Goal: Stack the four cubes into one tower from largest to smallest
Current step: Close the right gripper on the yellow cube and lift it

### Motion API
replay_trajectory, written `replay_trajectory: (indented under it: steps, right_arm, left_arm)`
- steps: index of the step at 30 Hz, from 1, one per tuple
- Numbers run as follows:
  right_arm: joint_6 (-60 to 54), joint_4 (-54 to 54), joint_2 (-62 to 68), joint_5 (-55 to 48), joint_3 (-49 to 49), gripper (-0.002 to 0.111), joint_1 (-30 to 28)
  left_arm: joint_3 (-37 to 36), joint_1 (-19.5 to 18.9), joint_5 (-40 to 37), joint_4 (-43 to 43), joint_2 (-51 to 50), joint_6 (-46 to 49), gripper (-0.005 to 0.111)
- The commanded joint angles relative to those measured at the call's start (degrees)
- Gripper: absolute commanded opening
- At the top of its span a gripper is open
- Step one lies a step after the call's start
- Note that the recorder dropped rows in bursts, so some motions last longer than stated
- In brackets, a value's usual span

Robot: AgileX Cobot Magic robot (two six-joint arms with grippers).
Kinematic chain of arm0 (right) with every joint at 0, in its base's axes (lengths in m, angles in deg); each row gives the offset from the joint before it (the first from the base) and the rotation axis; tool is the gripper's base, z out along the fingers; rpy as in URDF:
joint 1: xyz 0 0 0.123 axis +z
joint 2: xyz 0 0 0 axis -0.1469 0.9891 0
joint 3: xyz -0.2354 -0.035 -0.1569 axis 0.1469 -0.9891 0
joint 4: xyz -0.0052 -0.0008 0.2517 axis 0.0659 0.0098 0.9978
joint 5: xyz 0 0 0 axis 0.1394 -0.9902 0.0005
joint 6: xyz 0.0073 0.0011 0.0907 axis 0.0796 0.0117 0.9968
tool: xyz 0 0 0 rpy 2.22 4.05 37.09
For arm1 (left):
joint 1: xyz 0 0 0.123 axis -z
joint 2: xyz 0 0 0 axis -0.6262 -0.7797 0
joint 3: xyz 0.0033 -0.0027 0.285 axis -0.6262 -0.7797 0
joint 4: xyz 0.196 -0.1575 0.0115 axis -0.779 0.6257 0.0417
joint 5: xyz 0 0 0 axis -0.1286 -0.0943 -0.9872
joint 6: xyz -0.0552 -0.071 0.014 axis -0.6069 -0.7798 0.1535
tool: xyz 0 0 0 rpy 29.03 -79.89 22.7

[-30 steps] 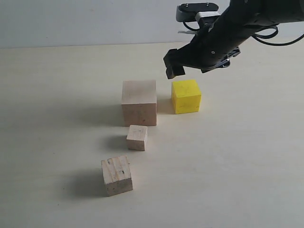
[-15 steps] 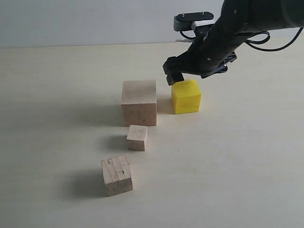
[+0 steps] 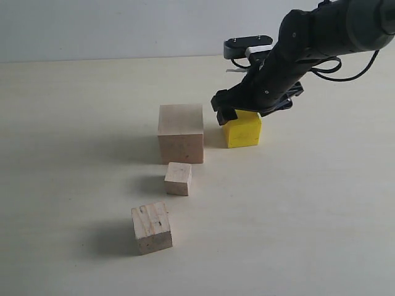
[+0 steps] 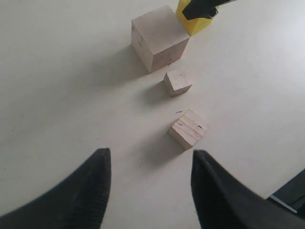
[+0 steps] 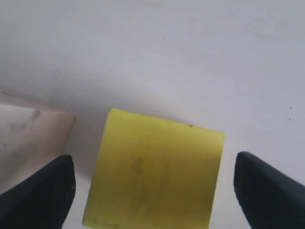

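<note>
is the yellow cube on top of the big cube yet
No, the yellow cube sits on the table beside the big cube.

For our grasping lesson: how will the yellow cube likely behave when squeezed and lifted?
The yellow cube looks rigid and flat-faced, so it probably won't deform or roll. Its smooth surface may slip slightly. The right end effector straddles it at a slant, so tipping seems possible.

Exterior looks down obliquely; right wrist (close, perhaps overhead) shares yellow cube [image 3: 244,132].
</note>
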Motion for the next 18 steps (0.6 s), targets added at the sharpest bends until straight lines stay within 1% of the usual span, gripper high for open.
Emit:
replay_trajectory:
  steps: [1, 4, 6, 10, 13, 16, 17, 18]
  right_arm:
    - [1.83, -0.68, 1.28, 1.57, 0.40, 0.085, 0.05]
    - [1.98, -0.68, 1.80, 1.57, 0.40, 0.083, 0.05]
    - [2.87, -1.18, 1.80, 1.57, 0.40, 0.080, 0.05]
    - [5.73, -4.09, 1.31, 1.54, 0.40, 0.065, 0.05]
    - [6.76, -5.41, 0.80, 0.92, 0.40, 0.052, 0.05]
    - [6.76, -5.57, -0.29, -0.31, 0.40, 0.036, 0.05]
    - [6.76, -5.61, -1.30, -1.37, 0.40, 0.023, 0.05]
    - [6.65, -5.61, -1.97, -2.04, 0.40, 0.017, 0.05]
  left_arm:
    - [-0.23, 0.10, 0.18, 0.40, 0.18, 0.71, 0.051]
    - [-0.23, 0.10, 0.18, 0.40, 0.18, 0.71, 0.051]
    - [-0.23, 0.10, 0.18, 0.40, 0.18, 0.71, 0.051]
    - [-0.23, 0.10, 0.18, 0.40, 0.18, 0.71, 0.051]
    - [-0.23, 0.10, 0.18, 0.40, 0.18, 0.71, 0.051]
    - [-0.41, 0.10, 0.18, 0.40, 0.18, 0.72, 0.051]
    - [-0.80, 0.10, 0.18, 0.40, 0.18, 0.72, 0.051]
    - [-1.21, 0.10, 0.18, 0.40, 0.18, 0.72, 0.051]
